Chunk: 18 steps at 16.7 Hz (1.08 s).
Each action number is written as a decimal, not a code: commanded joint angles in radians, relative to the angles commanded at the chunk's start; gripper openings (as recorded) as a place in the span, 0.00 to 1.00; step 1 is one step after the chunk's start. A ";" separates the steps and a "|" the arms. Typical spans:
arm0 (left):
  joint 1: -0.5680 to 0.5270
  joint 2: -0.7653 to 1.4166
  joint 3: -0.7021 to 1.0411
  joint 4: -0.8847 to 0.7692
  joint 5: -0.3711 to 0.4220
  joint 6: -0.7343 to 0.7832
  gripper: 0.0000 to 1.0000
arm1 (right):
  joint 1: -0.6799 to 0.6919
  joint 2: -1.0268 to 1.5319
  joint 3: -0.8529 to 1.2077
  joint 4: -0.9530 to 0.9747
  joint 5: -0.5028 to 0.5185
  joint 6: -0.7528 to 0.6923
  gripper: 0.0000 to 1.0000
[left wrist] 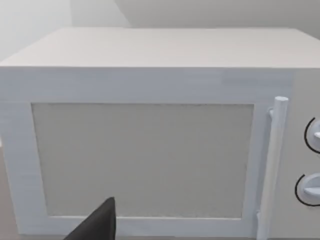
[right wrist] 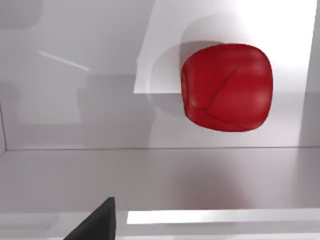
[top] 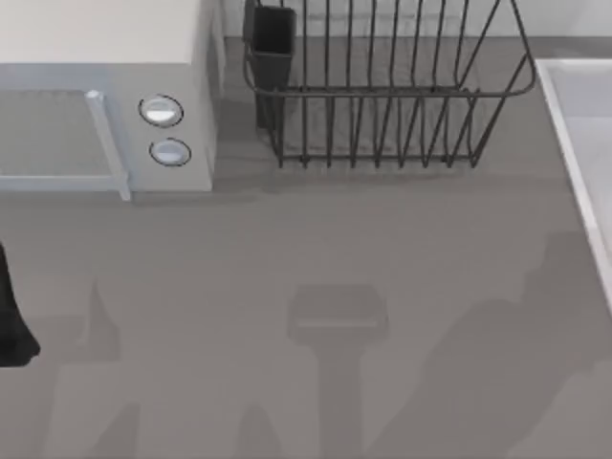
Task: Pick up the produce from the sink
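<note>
Below: right pincer (right wrist: 95,222) over sink (right wrist: 150,175) | produce (right wrist: 227,87) untouched | spread perhaps apart, cannot tell

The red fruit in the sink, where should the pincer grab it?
Grab the red fruit across its middle, where it is widest, probably coming straight down from above. It is roundish and glossy with no stem showing, and it lies alone on the pale floor of the sink, so both sides look free.

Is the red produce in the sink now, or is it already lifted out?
In the sink. The produce lies on the pale floor of the sink, its shadow beside it, with no end effector fingers around it.
</note>
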 joint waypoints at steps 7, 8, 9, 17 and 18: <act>0.000 0.000 0.000 0.000 0.000 0.000 1.00 | -0.024 0.117 0.085 -0.060 0.000 -0.023 1.00; 0.000 0.000 0.000 0.000 0.000 0.000 1.00 | -0.024 0.117 0.085 -0.060 0.000 -0.023 1.00; 0.000 0.000 0.000 0.000 0.000 0.000 1.00 | -0.019 0.115 0.082 -0.058 0.000 -0.022 1.00; 0.000 0.000 0.000 0.000 0.000 0.000 1.00 | -0.021 0.291 -0.014 0.220 0.002 -0.020 1.00; 0.000 0.000 0.000 0.000 0.000 0.000 1.00 | -0.021 0.325 -0.034 0.278 0.002 -0.019 1.00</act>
